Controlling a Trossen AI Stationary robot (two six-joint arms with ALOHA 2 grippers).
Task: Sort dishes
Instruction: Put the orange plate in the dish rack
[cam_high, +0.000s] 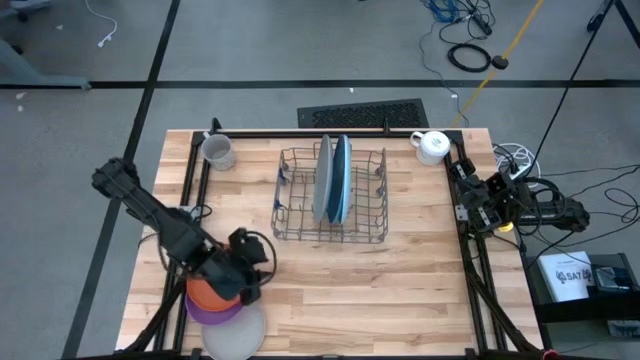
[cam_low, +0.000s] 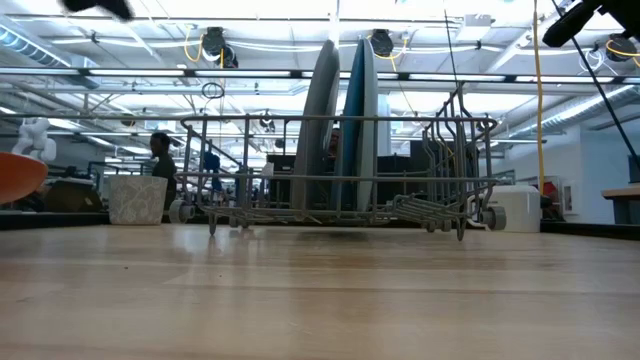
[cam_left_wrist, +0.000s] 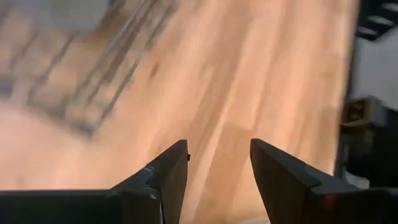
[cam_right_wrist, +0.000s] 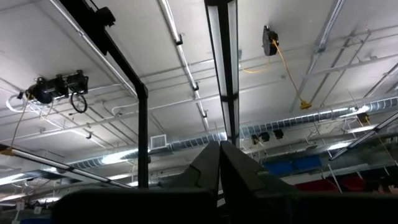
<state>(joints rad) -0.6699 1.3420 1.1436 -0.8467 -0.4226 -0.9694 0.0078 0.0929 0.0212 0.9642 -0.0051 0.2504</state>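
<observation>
A wire dish rack (cam_high: 333, 195) stands mid-table with two dishes upright in its slots: a whitish-grey plate (cam_high: 323, 178) and a blue plate (cam_high: 343, 178), both also clear in the low view (cam_low: 318, 125) (cam_low: 360, 125). At the near left corner, an orange plate (cam_high: 203, 292), a purple plate (cam_high: 215, 313) and a whitish plate (cam_high: 237, 335) lie overlapping. My left gripper (cam_left_wrist: 217, 168) is open above the orange plate's right edge, with nothing between its fingers. My right gripper (cam_right_wrist: 221, 158) is shut, parked at the table's right edge and pointing up at the ceiling.
A grey mug (cam_high: 218, 151) stands at the far left and a white mug (cam_high: 432, 146) at the far right of the wooden table (cam_high: 400, 290). Black frame rails run along both sides. Bare wood lies between the rack and the near edge.
</observation>
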